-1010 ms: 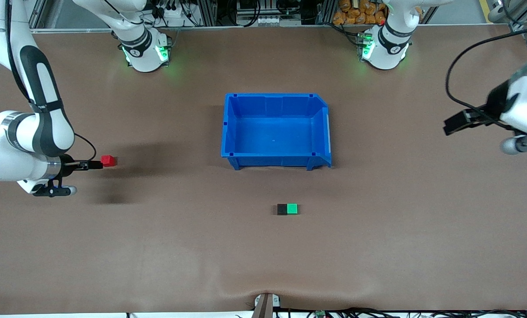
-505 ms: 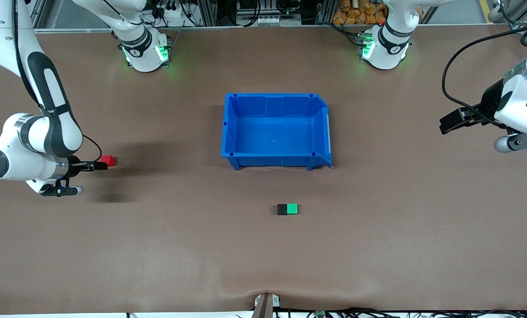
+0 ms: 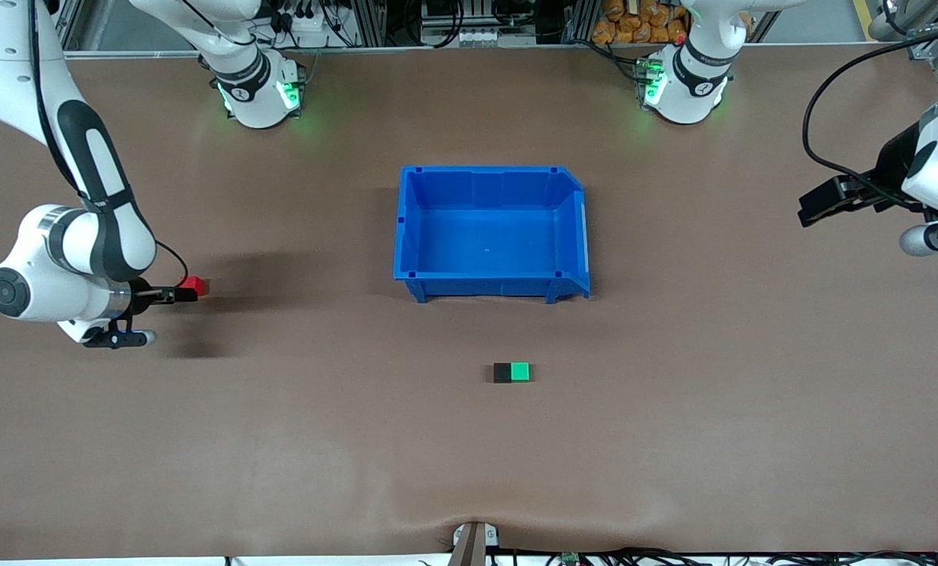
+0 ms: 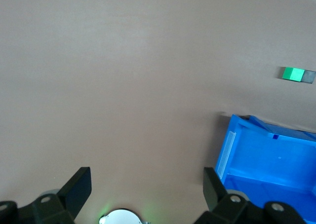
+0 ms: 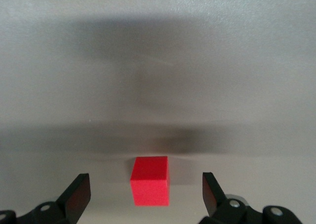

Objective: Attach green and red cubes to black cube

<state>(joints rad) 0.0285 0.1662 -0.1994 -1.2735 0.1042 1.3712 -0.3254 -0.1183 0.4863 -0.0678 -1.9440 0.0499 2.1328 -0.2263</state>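
I see the black cube (image 3: 502, 373) touching the green cube (image 3: 520, 371) on the table (image 3: 280, 440), nearer the front camera than the blue bin (image 3: 491, 233). The red cube (image 3: 194, 286) sits near the right arm's end; my right gripper (image 3: 185, 294) hangs over it, fingers spread. My left gripper (image 3: 811, 208), spread and empty, hovers at the left arm's end.
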